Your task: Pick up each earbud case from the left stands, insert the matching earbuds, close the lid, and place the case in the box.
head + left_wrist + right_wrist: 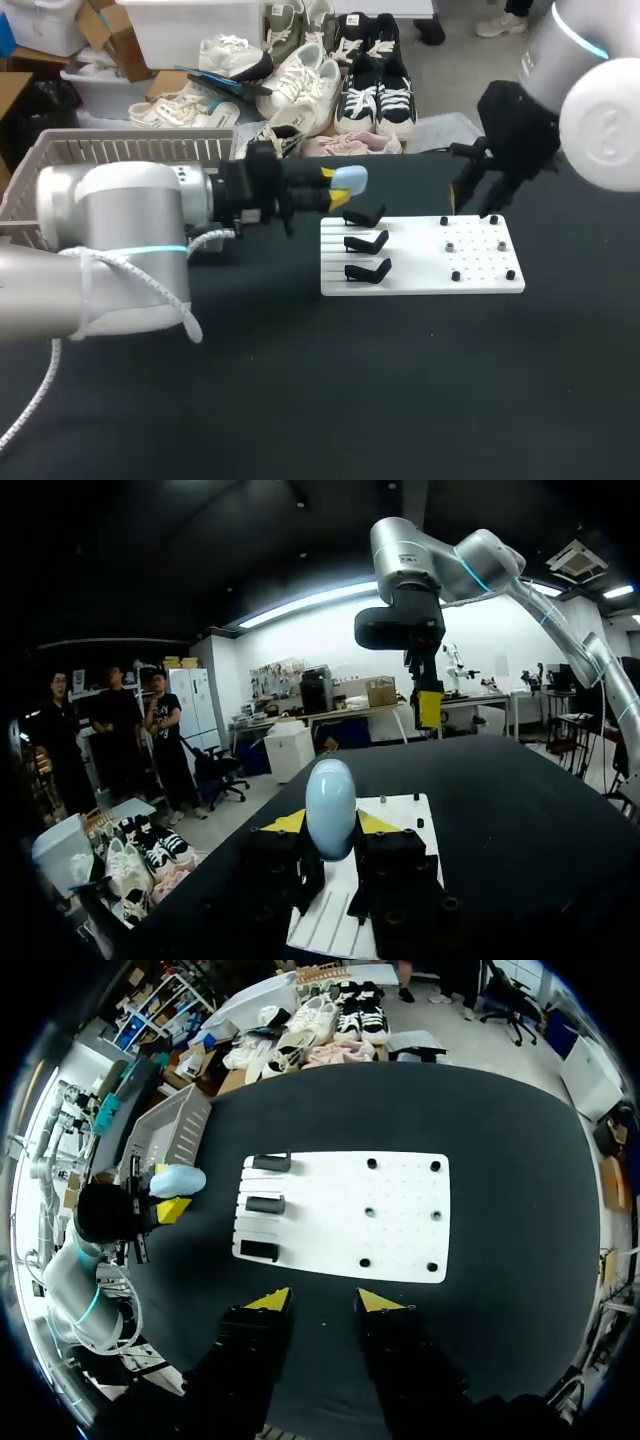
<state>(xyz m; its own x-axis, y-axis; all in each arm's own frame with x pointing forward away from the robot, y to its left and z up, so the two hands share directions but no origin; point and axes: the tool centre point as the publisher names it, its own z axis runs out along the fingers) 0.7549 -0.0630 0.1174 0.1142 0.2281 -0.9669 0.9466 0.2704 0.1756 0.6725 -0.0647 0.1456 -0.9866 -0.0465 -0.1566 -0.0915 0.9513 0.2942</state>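
Note:
My left gripper (337,190) is shut on a light blue earbud case (349,179), held above the table just left of the white board (420,280). The case (331,805) stands upright between the yellow tips, lid shut. Three black stands (366,243) on the board's left side are bare. Several small dark pegs (451,246) sit on the board's right half. My right gripper (325,1302) hangs open and empty high over the board (400,1215), near its far right corner (470,200) in the head view. From there the case (178,1179) shows left of the stands (265,1204).
A slatted basket (120,150) stands at the back left of the table, behind my left arm; it also shows beyond the held case (182,1125). Black tabletop (400,380) spreads in front of the board.

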